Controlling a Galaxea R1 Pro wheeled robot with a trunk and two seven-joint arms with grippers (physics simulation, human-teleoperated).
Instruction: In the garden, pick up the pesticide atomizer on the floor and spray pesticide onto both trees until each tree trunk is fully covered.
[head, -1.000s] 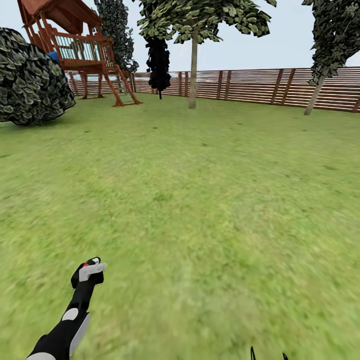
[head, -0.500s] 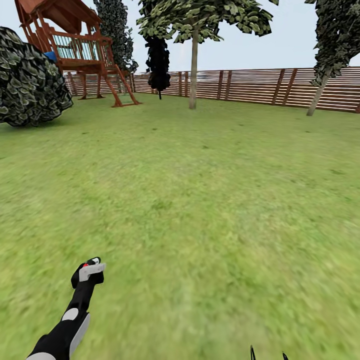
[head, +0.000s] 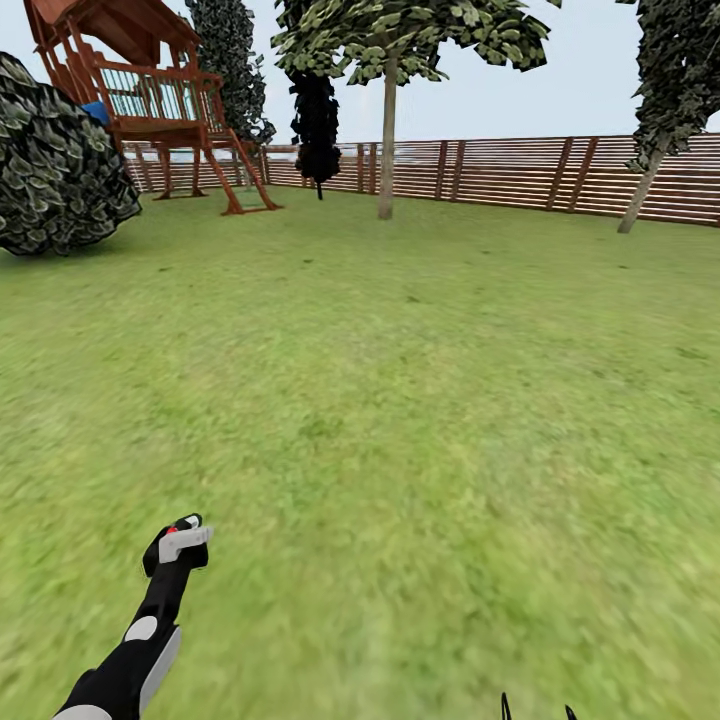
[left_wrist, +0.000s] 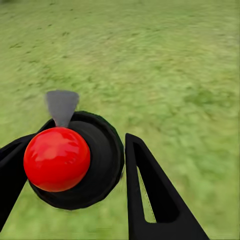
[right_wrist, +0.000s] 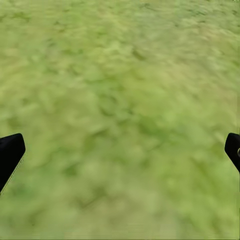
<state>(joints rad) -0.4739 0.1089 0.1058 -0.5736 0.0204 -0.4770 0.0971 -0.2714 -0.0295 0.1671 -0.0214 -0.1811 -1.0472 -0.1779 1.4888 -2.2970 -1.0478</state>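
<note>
Nearest in, the left gripper (left_wrist: 75, 165) has its black fingers clamped around the black pesticide atomizer with the red round cap (left_wrist: 57, 159), carried low over the blurry green grass lawn (head: 400, 420), likely ready for spraying. Its long axis runs up and forward, grey nozzle (left_wrist: 62, 106) aimed ahead. The right gripper (right_wrist: 120, 150) hangs spread wide, empty. Far off, by the brown slatted wooden fence (head: 500, 172), stand the straight pale trunk (head: 387, 140) and the leaning trunk (head: 640, 190).
</note>
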